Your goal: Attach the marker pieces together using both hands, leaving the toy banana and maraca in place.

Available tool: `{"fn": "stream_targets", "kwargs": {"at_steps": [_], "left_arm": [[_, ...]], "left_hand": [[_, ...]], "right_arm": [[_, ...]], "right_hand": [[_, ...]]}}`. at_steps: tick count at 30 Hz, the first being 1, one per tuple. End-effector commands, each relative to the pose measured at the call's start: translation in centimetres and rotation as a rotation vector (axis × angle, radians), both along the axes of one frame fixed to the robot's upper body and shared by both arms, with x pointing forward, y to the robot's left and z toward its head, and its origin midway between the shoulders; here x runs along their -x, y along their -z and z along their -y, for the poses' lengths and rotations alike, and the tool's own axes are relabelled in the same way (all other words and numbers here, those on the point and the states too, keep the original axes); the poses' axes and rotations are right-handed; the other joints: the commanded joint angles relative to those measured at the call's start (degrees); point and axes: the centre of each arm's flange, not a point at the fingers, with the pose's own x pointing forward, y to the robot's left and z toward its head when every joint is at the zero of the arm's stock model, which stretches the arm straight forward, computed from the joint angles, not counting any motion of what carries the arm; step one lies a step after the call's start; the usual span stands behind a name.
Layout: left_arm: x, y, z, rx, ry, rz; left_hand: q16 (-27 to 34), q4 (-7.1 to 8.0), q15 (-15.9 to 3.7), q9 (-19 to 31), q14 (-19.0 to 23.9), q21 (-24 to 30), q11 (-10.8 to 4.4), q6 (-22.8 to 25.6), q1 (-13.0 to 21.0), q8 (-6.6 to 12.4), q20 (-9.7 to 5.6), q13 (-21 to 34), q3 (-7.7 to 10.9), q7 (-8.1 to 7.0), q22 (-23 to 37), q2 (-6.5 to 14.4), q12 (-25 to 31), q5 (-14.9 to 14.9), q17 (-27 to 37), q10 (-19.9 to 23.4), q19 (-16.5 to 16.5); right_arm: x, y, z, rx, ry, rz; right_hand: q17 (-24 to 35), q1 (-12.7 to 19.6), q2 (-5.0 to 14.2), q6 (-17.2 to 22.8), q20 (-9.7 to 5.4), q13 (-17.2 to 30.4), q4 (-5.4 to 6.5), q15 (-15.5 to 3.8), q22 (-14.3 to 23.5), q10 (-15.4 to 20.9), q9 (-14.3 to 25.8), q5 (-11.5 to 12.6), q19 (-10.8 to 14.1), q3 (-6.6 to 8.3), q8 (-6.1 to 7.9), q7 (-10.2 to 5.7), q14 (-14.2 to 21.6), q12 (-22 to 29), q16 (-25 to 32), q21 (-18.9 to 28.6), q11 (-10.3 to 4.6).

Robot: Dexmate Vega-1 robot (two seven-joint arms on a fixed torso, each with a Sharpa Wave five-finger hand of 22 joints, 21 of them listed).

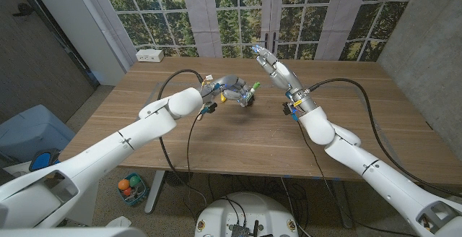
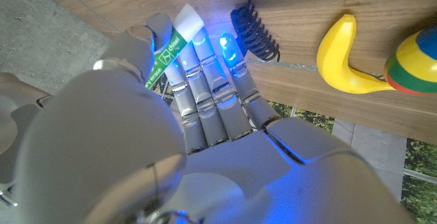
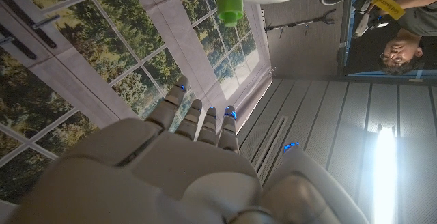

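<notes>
Wooden table (image 1: pixel 238 132) carries the scene, with a window wall behind it showing trees.

Left robot hand (image 1: pixel 237 90) is raised above the table's far middle, fingers wrapped around a marker (image 1: pixel 253 90). Green end of the marker pokes out toward the right robot hand. In the left wrist view the same marker (image 2: pixel 171 50) shows a white body with a green label, lying across the fingers (image 2: pixel 205 80) and clamped between them and the thumb.

Right robot hand (image 1: pixel 273 69) is up in the air, near the left one but apart from it, just beyond and to the right of the marker's green end. Fingers stretched out and spread, nothing in them. In the right wrist view the fingers (image 3: pixel 198 118) reach straight, and the marker's green end (image 3: pixel 230 0) hangs beyond them, not touching.

Toy banana (image 2: pixel 338 57), yellow, lies on the table in the left wrist view, with the maraca (image 2: pixel 413 60), striped yellow, green, red and blue, touching or just beside it. A black coiled item (image 2: pixel 254 31) sits near the fingertips; cannot tell what it is.

White box (image 1: pixel 150 55) rests at the table's far left corner.
</notes>
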Motion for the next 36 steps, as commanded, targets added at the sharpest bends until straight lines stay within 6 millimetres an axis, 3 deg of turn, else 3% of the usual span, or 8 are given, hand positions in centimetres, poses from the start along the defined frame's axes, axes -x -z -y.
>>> {"fn": "stream_targets", "kwargs": {"at_steps": [1, 11, 36], "left_arm": [[0.2, -0.9, -0.7, -0.109, -0.089, 0.047], [0.0, -1.1, -1.0, -0.213, -0.166, 0.068], [-1.3, 0.2, -0.7, -0.475, -0.243, 0.074]], "left_hand": [[0.1, 9.35, -5.54, -0.1, 3.8, 0.4, -8.49, 0.3, 1.2, 0.34, -4.31, 25.1, 8.95, -0.41, 0.1, 1.8, -0.2, 0.2, -0.1, 8.7, -0.4], [0.1, 9.35, -5.55, -0.6, 3.9, 0.5, -8.49, 0.3, 1.2, 0.24, -4.26, 24.8, 8.81, -0.65, 0.1, 1.9, -0.5, 0.1, -0.5, 9.0, -0.4], [0.0, 8.75, -5.65, -2.8, 3.4, 1.0, -8.44, 0.9, 1.9, -0.36, -4.19, 23.0, 7.84, -0.58, 0.2, 2.1, -2.2, -1.2, -2.2, 9.1, -1.1]], "right_arm": [[-0.5, -0.2, 2.0, -0.081, -0.031, -0.058], [-1.8, 0.1, 3.8, -0.165, -0.104, -0.192], [-3.7, 1.0, 8.0, -0.399, -0.235, -0.372]], "right_hand": [[0.2, -0.2, 1.80, 0.3, -0.43, 0.2, -0.07, -0.06, 0.3, 0.6, 0.1, -0.4, 0.2, 0.54, 0.25, 0.39, 0.1, 0.4, 0.2, 0.0, 0.24], [0.1, 0.1, 1.84, 0.9, -1.89, 0.2, -0.20, 0.07, 0.3, 1.8, 0.1, -0.8, 0.8, 1.16, 0.16, 1.70, 0.4, 0.6, 0.3, 0.1, 0.73], [0.2, -0.2, 1.67, 1.6, -2.26, 0.2, -0.05, 0.55, 0.3, 2.9, 0.1, -1.4, 0.5, 1.68, 0.05, 3.27, 0.2, 0.5, 0.2, -0.2, 1.48]]}}
